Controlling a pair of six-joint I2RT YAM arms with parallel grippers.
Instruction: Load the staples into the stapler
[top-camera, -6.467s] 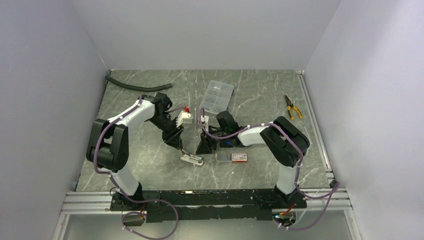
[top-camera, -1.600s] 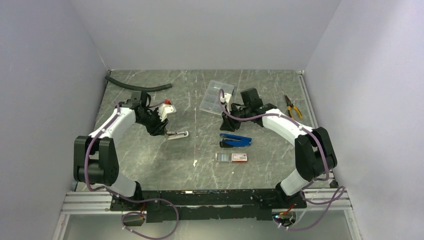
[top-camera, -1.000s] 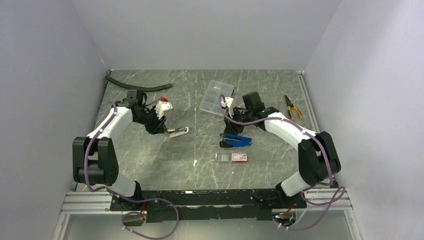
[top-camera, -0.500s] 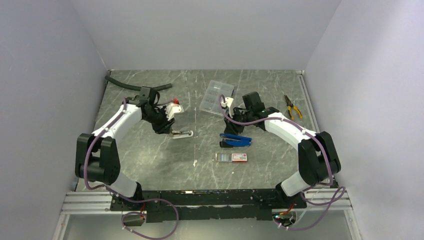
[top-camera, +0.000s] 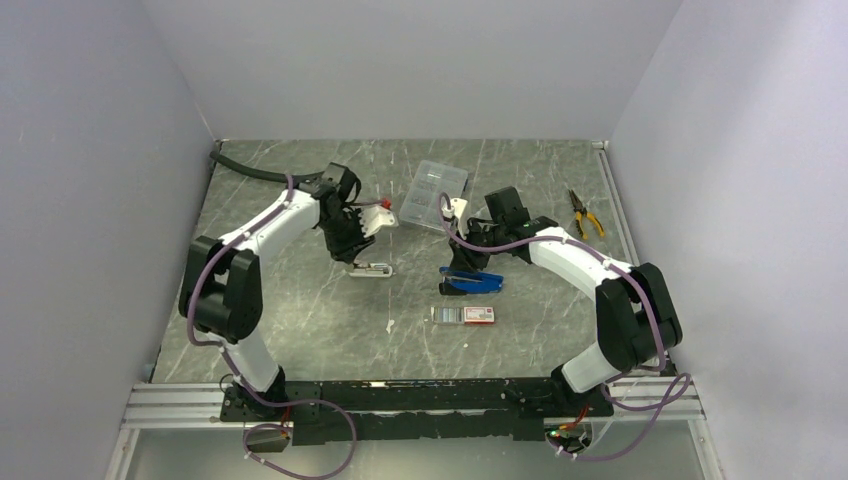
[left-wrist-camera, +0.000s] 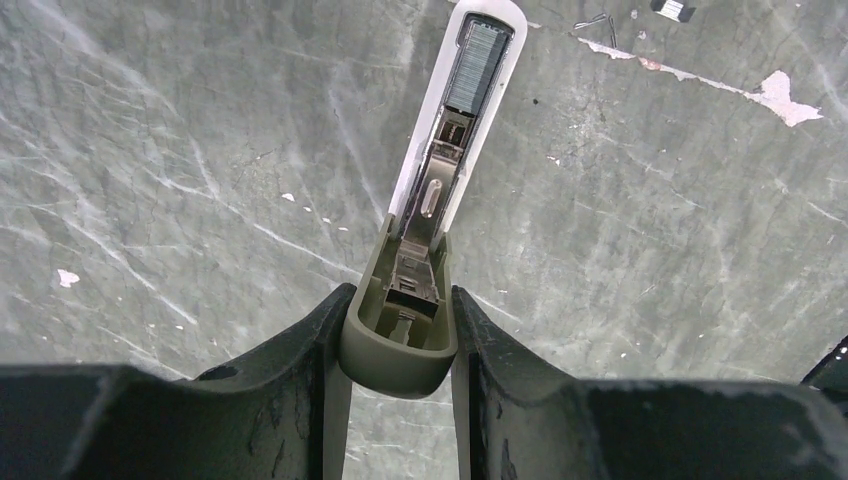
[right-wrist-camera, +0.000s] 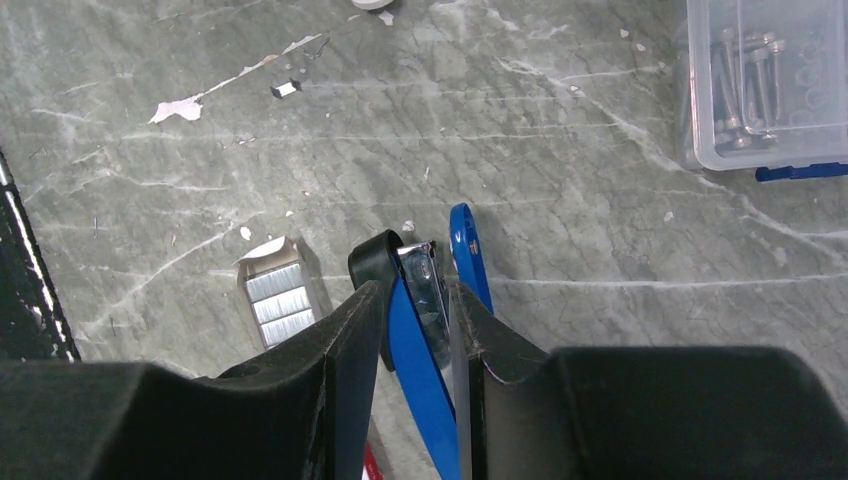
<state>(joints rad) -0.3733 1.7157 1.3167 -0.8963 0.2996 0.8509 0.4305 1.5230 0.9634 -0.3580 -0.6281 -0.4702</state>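
Clamping the open white stapler (left-wrist-camera: 430, 200) by its rear: left gripper (left-wrist-camera: 400, 300); staples (left-wrist-camera: 478, 65) fill its channel's far end; right gripper (right-wrist-camera: 415, 290) straddles blue stapler (right-wrist-camera: 420, 350), grip indeterminate; tray (right-wrist-camera: 262, 253) of further strips lies beside it.

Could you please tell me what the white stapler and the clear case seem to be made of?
White stapler: likely matte plastic shell, white and olive-grey with soft rounded edges; its inner channel looks like bright metal, glinting. Clear case: seemingly transparent plastic, since the screws inside show through it.

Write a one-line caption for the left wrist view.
Left gripper clamps an opened white-and-grey stapler, silvery staple strip lying in its channel.
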